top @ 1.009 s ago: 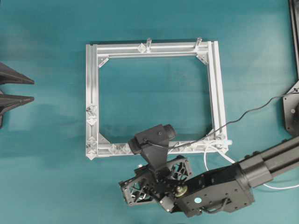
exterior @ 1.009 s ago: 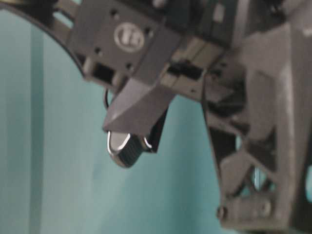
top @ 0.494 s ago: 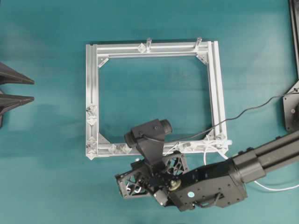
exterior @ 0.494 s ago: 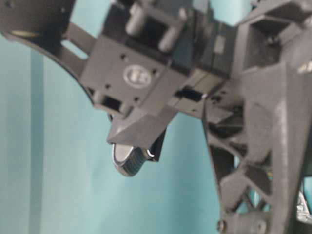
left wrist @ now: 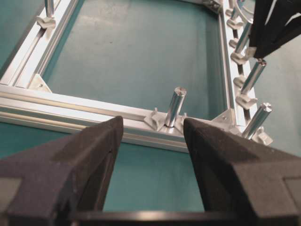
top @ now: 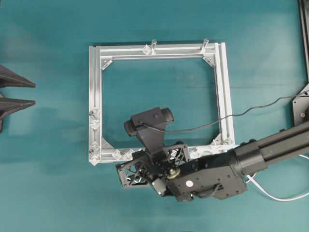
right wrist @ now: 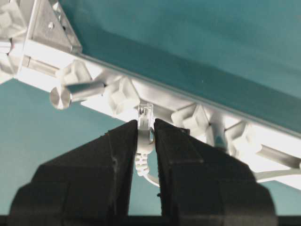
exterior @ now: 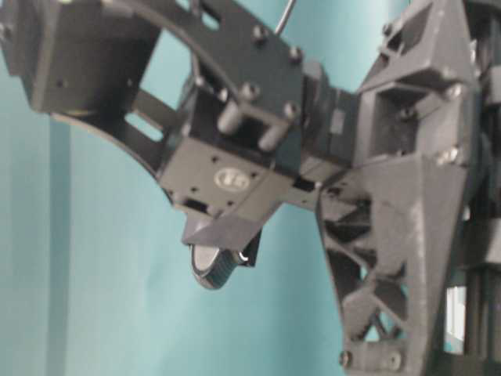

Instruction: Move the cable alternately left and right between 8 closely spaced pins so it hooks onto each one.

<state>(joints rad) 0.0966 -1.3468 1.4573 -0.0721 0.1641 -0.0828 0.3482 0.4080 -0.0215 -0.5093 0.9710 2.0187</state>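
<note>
Pinching the plug (right wrist: 145, 115) between both pads, right gripper (right wrist: 146, 136) holding the cable (right wrist: 142, 162) by its clear end, tip poking out just past the fingertips. Hovering just beside the near rail's pins (right wrist: 123, 94), plug aimed at the gap between two studs, one post (right wrist: 77, 92) lying to the left in the wrist view. Trailing behind the arm, cable looping white across the mat (top: 277, 195) at lower right of the overhead view, running up to the frame's near rail. Covering much of the near rail from above, right arm hiding most of the pins there; how many are already hooked cannot be told.

Spread wide and holding nothing, left gripper (left wrist: 153, 136) parked at the mat's left edge (top: 17, 94), looking across the frame's far rail and several upright posts (left wrist: 175, 106).

Judging the step in hand: leading the plug through the next gap, then swinging to the other side. Doing it well probably meaning keeping the plug low, at stud height, so the cord seats under each head; keeping light tension so hooked turns do not slip off; moving in short sideways strokes, pins being tightly spaced; avoiding snagging the post or twisting the cord in the pads.
</note>
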